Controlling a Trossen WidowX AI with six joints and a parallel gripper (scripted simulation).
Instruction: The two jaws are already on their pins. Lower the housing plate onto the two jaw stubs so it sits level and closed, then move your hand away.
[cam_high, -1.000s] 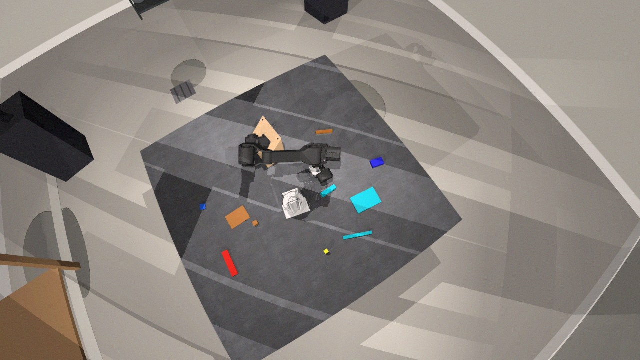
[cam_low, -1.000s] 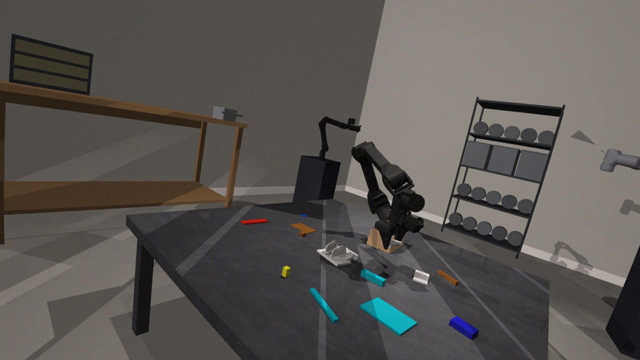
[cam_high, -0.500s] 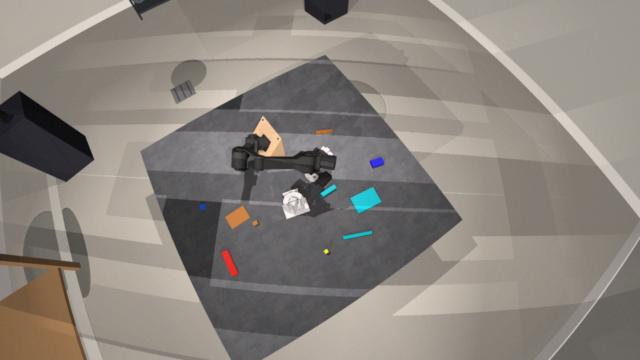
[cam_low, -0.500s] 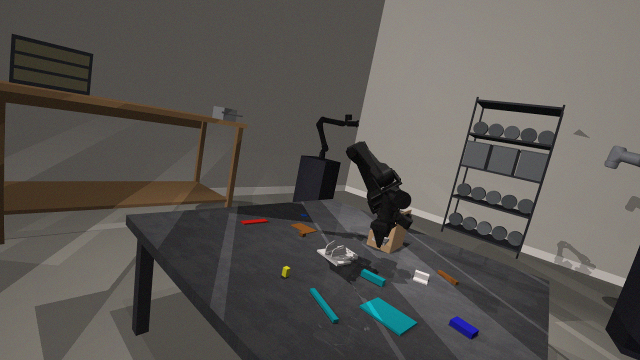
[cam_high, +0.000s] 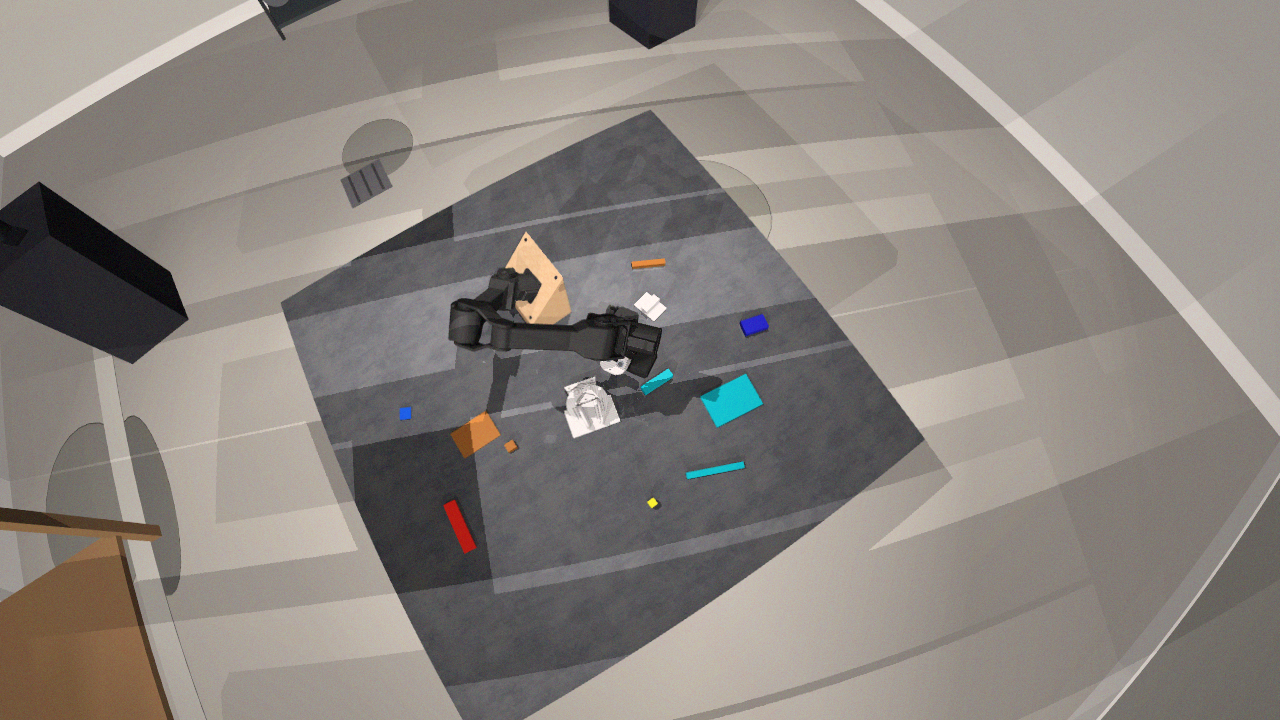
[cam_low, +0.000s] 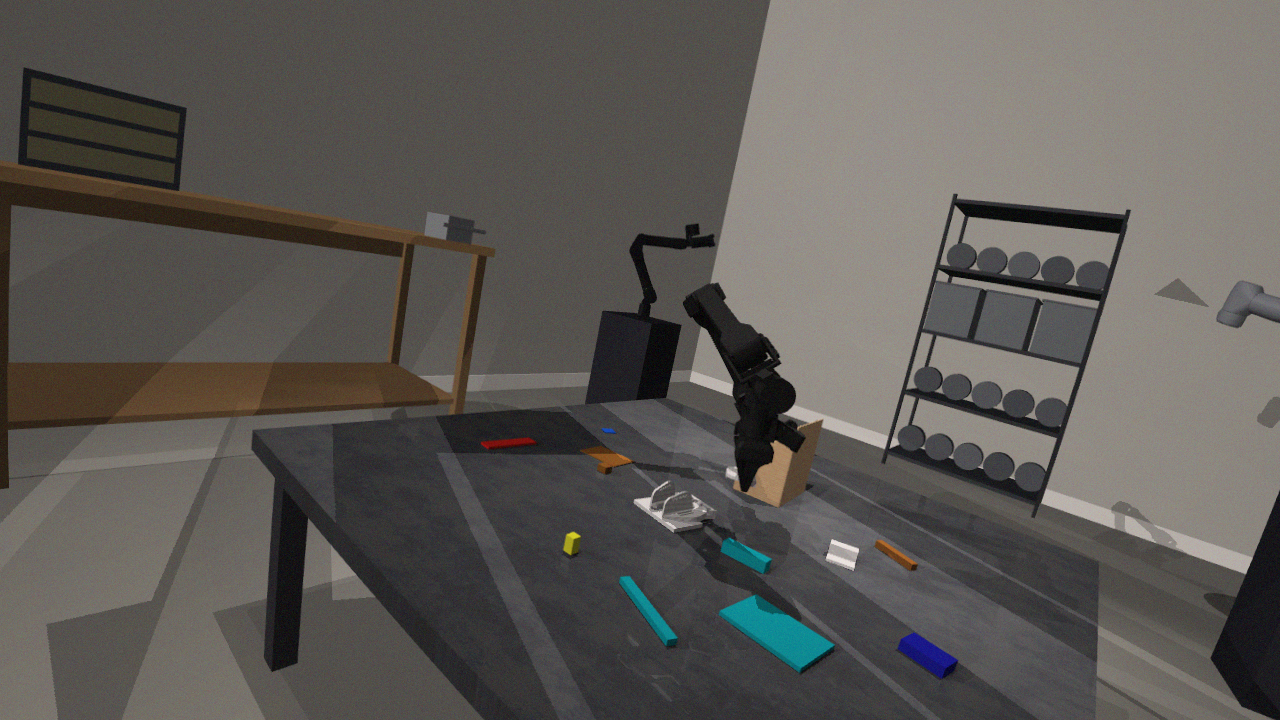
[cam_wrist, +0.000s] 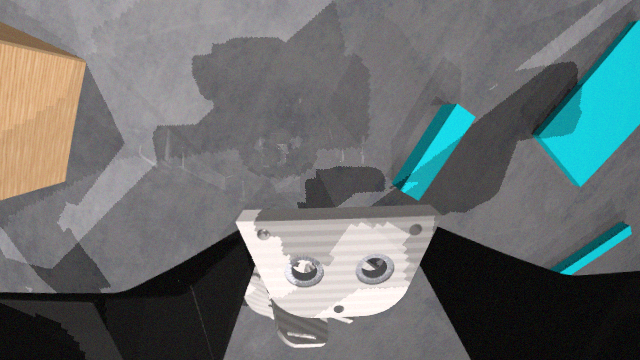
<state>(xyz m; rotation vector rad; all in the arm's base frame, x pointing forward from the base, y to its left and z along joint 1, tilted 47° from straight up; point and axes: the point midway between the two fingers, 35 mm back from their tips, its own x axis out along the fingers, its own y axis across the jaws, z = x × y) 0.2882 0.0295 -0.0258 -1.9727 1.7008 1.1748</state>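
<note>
My gripper (cam_high: 617, 364) (cam_low: 742, 476) (cam_wrist: 334, 229) is shut on the white housing plate (cam_high: 612, 367) (cam_low: 732, 473) (cam_wrist: 340, 250), one finger at each side edge. The plate has two large ringed holes and three small ones and is held above the table. The white base with the jaws (cam_high: 590, 410) (cam_low: 675, 512) stands on the table, clear of the held plate in the top and exterior views. In the exterior view the two jaws stand up from it. In the wrist view the plate hides most of what lies beneath, and white parts (cam_wrist: 301, 336) show below its lower edge.
A wooden block (cam_high: 547, 300) (cam_low: 780, 479) (cam_wrist: 35, 120) stands by the arm. A cyan block (cam_high: 656, 382) (cam_low: 744, 557) (cam_wrist: 437, 150) lies near the base, a cyan slab (cam_high: 732, 400) (cam_low: 776, 632) (cam_wrist: 595, 120) farther off. A white notched block (cam_high: 650, 306) (cam_low: 842, 554) and an orange bar (cam_high: 648, 263) also lie here.
</note>
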